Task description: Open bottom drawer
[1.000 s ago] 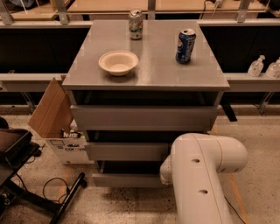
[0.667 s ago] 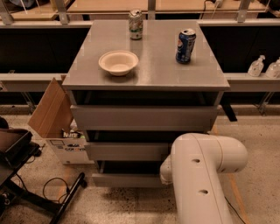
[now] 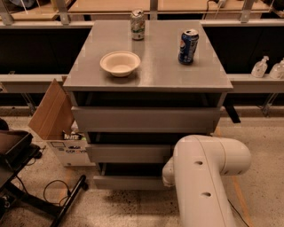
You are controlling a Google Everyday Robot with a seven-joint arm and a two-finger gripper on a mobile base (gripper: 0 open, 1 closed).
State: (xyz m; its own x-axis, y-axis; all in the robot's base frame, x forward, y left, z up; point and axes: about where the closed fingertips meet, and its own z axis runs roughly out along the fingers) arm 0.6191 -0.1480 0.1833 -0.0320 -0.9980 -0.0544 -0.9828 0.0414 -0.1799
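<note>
A grey cabinet [image 3: 155, 71] stands on a speckled stone floor [image 3: 133, 213] in warm, dim light. Behind the cabinet a grey rail [image 3: 31, 80] crosses dark panels, with wooden tabletops [image 3: 102, 5] above. Left of the cabinet leans an open cardboard box [image 3: 51, 111], and beyond it are a black stand [image 3: 66, 199] and a cable [image 3: 49, 190]. Right of the cabinet, bottles [image 3: 259, 67] sit on the rail. The gripper is hidden behind the arm [image 3: 208, 177] at the cabinet's foot.

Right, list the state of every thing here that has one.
bottom drawer: looks shut.
middle drawer: looks shut.
top drawer: looks shut.
bowl: upright, empty.
green can: upright.
blue can: upright.
cardboard box: flap open.
gripper: hidden behind the white arm, by the bottom drawer's right end.
</note>
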